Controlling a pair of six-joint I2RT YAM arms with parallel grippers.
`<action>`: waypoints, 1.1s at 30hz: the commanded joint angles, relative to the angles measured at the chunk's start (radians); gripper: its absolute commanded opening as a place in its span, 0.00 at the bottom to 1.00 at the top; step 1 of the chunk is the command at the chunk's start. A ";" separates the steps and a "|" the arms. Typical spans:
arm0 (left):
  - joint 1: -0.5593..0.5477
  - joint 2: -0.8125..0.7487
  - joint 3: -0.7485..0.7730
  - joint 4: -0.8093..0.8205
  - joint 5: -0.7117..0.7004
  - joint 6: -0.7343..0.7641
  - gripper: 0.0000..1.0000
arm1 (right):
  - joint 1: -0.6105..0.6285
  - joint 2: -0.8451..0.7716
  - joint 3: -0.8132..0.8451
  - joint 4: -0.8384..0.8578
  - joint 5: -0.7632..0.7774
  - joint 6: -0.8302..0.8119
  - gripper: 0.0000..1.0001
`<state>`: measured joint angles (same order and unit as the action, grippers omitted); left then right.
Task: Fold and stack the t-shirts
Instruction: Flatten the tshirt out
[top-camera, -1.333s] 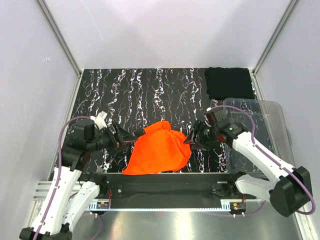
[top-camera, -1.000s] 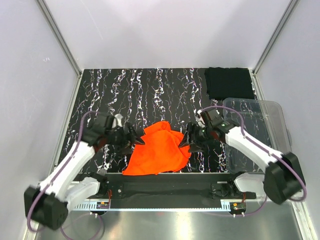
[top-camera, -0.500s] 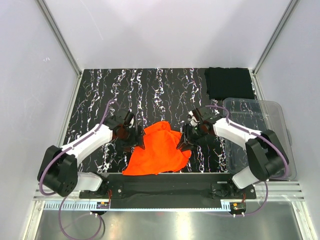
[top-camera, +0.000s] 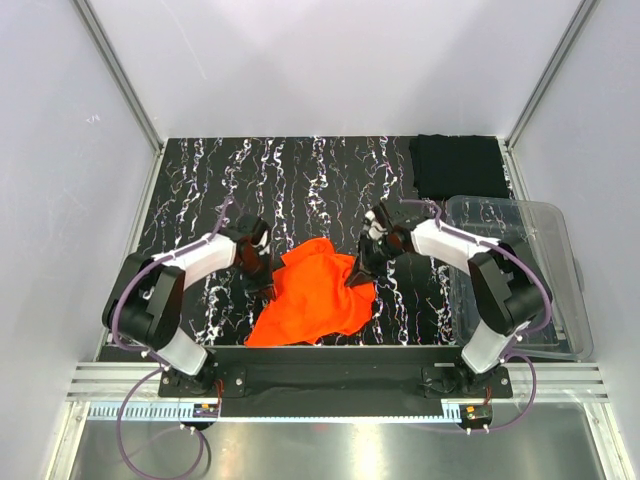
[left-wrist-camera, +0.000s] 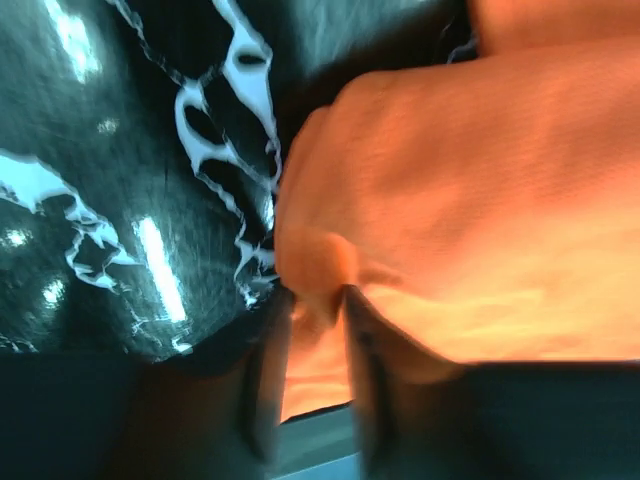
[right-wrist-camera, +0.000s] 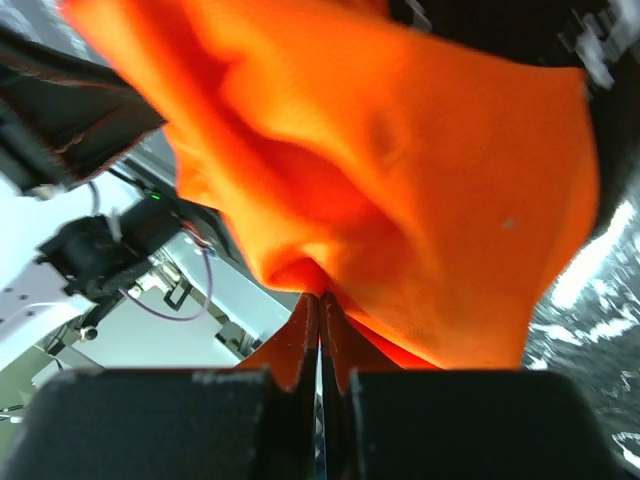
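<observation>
The orange-red t-shirt (top-camera: 312, 300) lies crumpled on the marbled black table near the front edge. My left gripper (top-camera: 268, 284) is at its left edge, and the left wrist view shows the jaws closed on a small fold of orange cloth (left-wrist-camera: 470, 200). My right gripper (top-camera: 357, 274) is at the shirt's upper right edge. In the right wrist view its fingertips (right-wrist-camera: 306, 330) are pressed together on a pinch of the orange cloth (right-wrist-camera: 400, 180). The black t-shirt (top-camera: 458, 165) lies folded flat in the far right corner, away from both grippers.
A clear plastic bin (top-camera: 530, 240) stands along the right side, just beyond the right arm. White walls enclose the table on the left, back and right. The arm bases and a metal rail (top-camera: 330, 375) line the near edge.
Both arms have swung inward from either side onto the orange-red t-shirt. Both grippers were open and have shut on its edges. The cloth is bunched up slightly between them.
</observation>
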<state>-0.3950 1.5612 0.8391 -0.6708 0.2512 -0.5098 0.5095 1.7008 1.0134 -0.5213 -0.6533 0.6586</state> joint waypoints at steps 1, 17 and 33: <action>0.024 -0.006 0.080 0.066 0.039 0.037 0.09 | 0.003 0.019 0.121 0.000 -0.028 -0.014 0.00; 0.062 -0.528 0.795 -0.187 -0.190 0.017 0.00 | 0.006 0.396 1.386 -0.441 0.004 -0.042 0.00; -0.411 -0.567 0.175 0.183 0.191 -0.156 0.00 | -0.120 -0.248 -0.028 -0.166 0.299 0.020 0.00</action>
<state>-0.6750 0.9726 1.0351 -0.6434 0.4026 -0.6224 0.4316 1.5562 1.1294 -0.7300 -0.4236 0.6788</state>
